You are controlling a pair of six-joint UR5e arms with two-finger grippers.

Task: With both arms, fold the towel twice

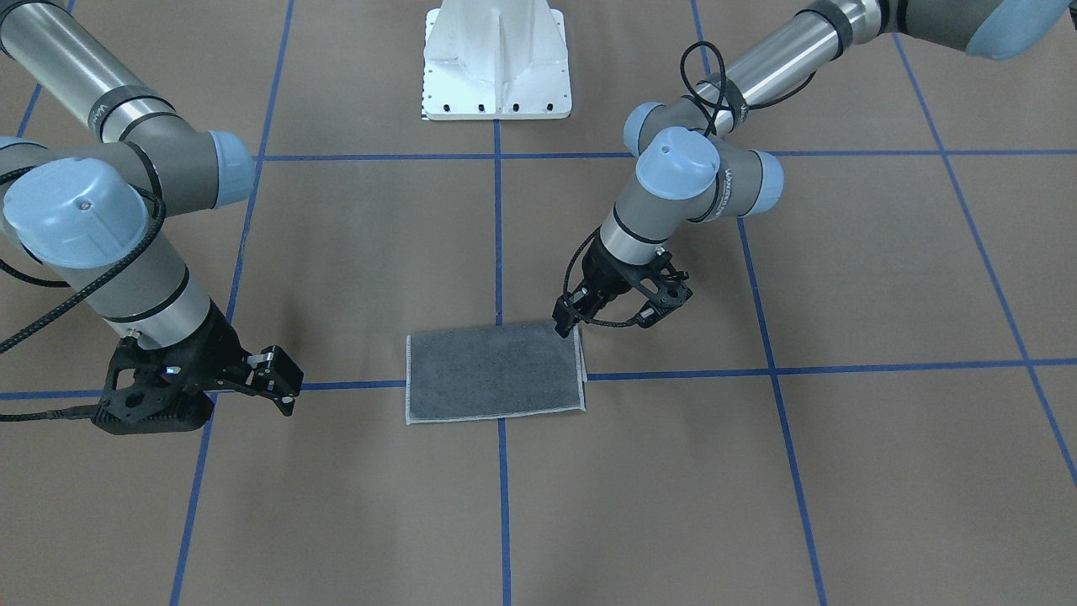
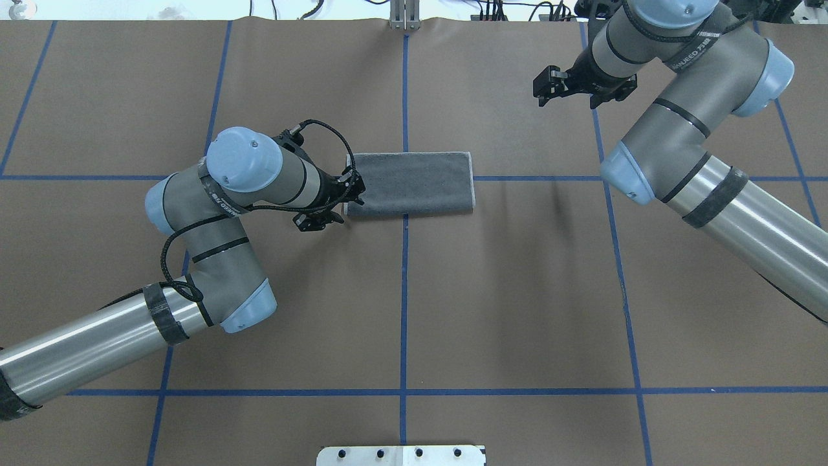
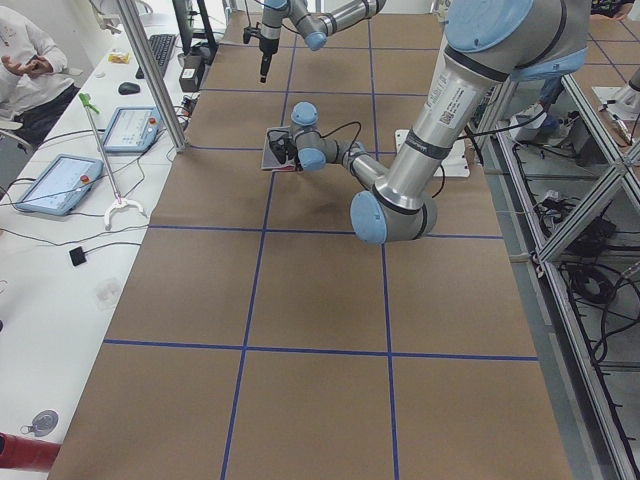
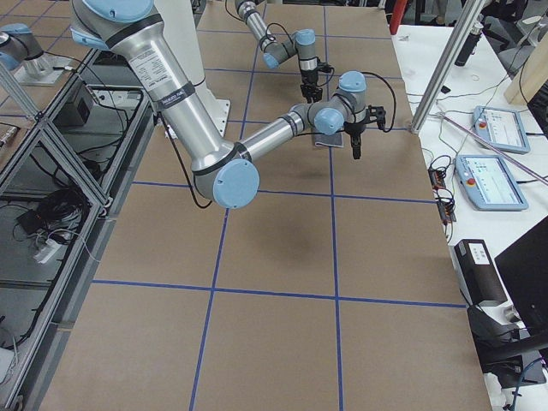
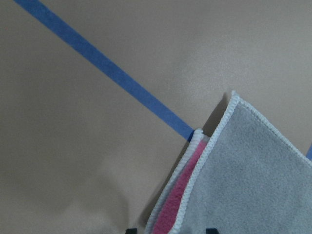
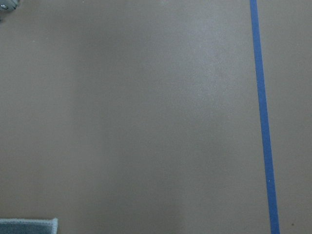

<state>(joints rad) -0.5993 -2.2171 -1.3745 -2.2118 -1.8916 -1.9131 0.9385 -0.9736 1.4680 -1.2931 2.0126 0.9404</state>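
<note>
The folded towel [image 1: 492,370] lies mid-counter [image 1: 673,488], its short edge straddled by the part-open left end effector [image 1: 607,318]; the right end effector [image 1: 282,383], well apart, has a spread that cannot be told

Overhead from behind the robot, front view facing it steeply downward, side views along the table [image 3: 320,290] from either end, wrist views close above, left wrist and overhead sharing the towel [image 2: 414,184] corner.

Grey arms [image 2: 679,129], blue caps [image 2: 242,158], black cables [image 1: 84,290]

Towel [image 1: 495,372] — folded rectangle, dark grey up, pale edging, pink showing between layers at one short end, flat on surface [image 1: 841,471]. Left arm [image 1: 673,181] at that end; right arm [image 1: 126,252] well apart.
</note>
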